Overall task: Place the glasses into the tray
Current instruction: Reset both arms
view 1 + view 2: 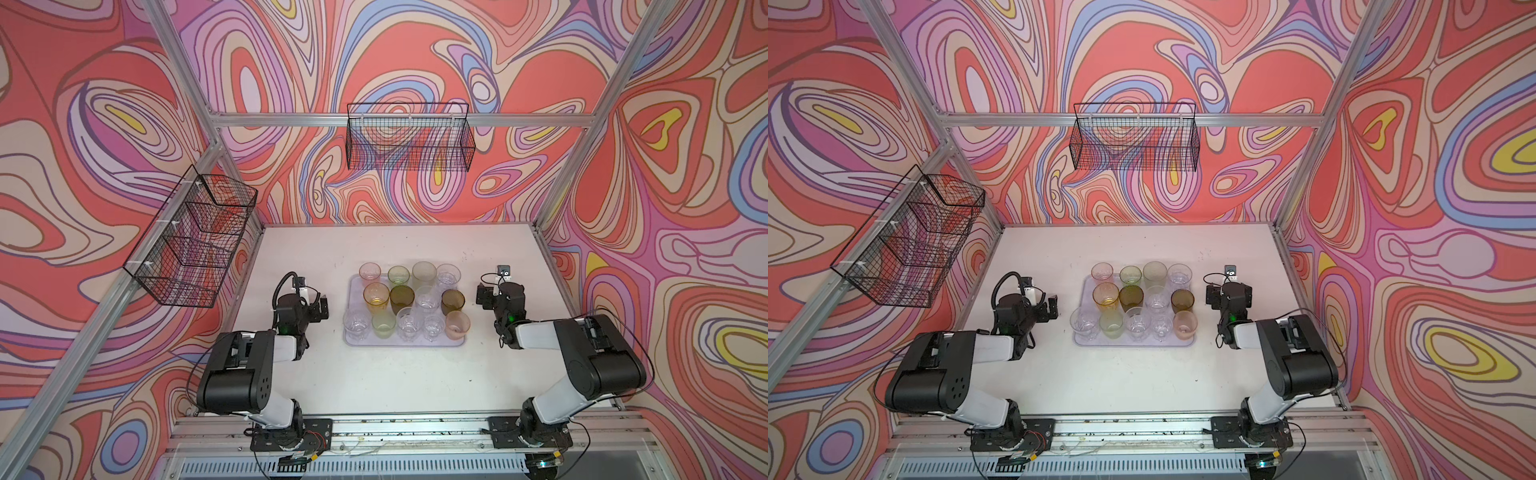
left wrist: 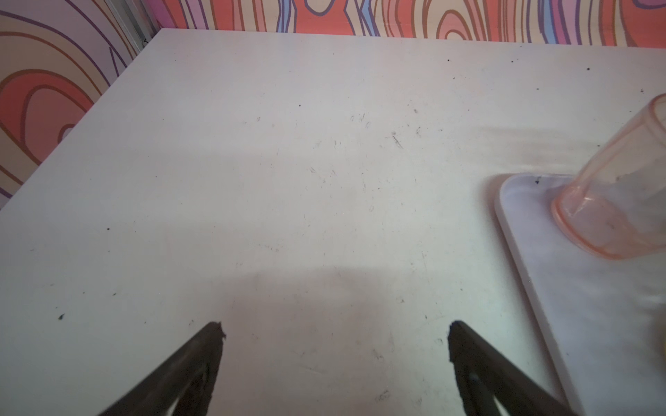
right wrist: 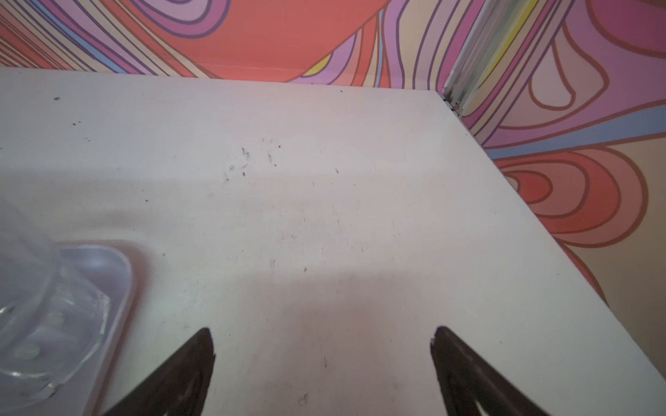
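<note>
Glasses all in tray, both claws wide open and empty.
The glasses (image 1: 402, 297) stand upright in three rows on the lavender tray (image 1: 440, 342), mid-table (image 1: 374, 382). The left gripper (image 2: 335, 331) sits just left of the tray and the right gripper (image 3: 322, 335) just right of it, neither touching it, with only bare tabletop between the jaws.
</note>
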`<action>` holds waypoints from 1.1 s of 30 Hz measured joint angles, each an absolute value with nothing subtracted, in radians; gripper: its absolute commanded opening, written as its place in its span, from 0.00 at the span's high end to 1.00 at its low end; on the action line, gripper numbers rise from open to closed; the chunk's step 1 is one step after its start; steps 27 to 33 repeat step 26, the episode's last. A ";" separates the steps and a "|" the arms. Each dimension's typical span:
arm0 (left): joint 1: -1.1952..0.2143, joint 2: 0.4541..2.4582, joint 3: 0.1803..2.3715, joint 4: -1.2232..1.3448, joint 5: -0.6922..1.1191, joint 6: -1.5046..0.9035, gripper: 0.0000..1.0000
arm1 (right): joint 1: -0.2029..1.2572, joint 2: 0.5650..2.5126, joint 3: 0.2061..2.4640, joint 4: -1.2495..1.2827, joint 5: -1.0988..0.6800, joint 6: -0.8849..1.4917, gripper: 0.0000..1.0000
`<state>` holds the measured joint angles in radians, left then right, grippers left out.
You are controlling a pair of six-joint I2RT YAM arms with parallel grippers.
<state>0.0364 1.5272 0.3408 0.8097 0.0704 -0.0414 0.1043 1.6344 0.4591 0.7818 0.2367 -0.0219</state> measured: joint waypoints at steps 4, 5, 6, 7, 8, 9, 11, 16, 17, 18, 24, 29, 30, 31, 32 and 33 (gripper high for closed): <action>0.036 1.529 0.348 0.834 0.030 -0.057 0.00 | 0.049 1.710 0.441 0.903 0.186 -0.006 0.02; 0.036 1.530 0.350 0.843 0.022 -0.058 0.00 | 0.032 1.720 0.445 0.907 0.174 0.002 0.02; 0.036 1.530 0.351 0.850 0.017 -0.060 0.00 | 0.022 1.723 0.446 0.913 0.173 0.014 0.02; 0.036 1.530 0.352 0.850 0.012 -0.060 0.00 | 0.016 1.723 0.446 0.920 0.176 0.022 0.02; 0.034 1.530 0.353 0.850 0.007 -0.060 0.00 | 0.010 1.723 0.446 0.933 0.180 0.029 0.02; 0.033 1.530 0.353 0.854 0.002 -0.061 0.00 | 0.008 1.723 0.446 0.944 0.183 0.035 0.02; 0.032 1.530 0.353 0.862 -0.001 -0.064 0.00 | 0.008 1.723 0.446 0.959 0.186 0.043 0.02; 0.032 1.530 0.345 0.892 0.041 -0.050 0.00 | 0.008 1.723 0.446 0.978 0.187 0.051 0.02; 0.032 1.530 0.347 0.889 0.064 -0.042 0.00 | 0.008 1.723 0.446 0.979 0.187 0.053 0.02; 0.031 1.530 0.347 0.888 0.083 -0.035 0.00 | 0.008 1.723 0.446 0.980 0.187 0.054 0.02; 0.031 1.531 0.348 0.886 0.140 -0.018 0.00 | 0.008 1.723 0.464 0.961 0.147 0.045 0.02; 0.031 1.531 0.348 0.886 0.147 -0.017 0.00 | 0.008 1.723 0.465 0.960 0.137 0.043 0.02; 0.031 1.531 0.348 0.886 0.147 -0.017 0.00 | 0.008 1.723 0.465 0.960 0.137 0.043 0.02; 0.031 1.531 0.348 0.886 0.147 -0.017 0.00 | 0.008 1.723 0.465 0.960 0.137 0.043 0.02; 0.031 1.531 0.348 0.886 0.147 -0.017 0.00 | 0.008 1.723 0.465 0.960 0.137 0.043 0.02; 0.031 1.531 0.348 0.886 0.147 -0.017 0.00 | 0.008 1.723 0.465 0.960 0.137 0.043 0.02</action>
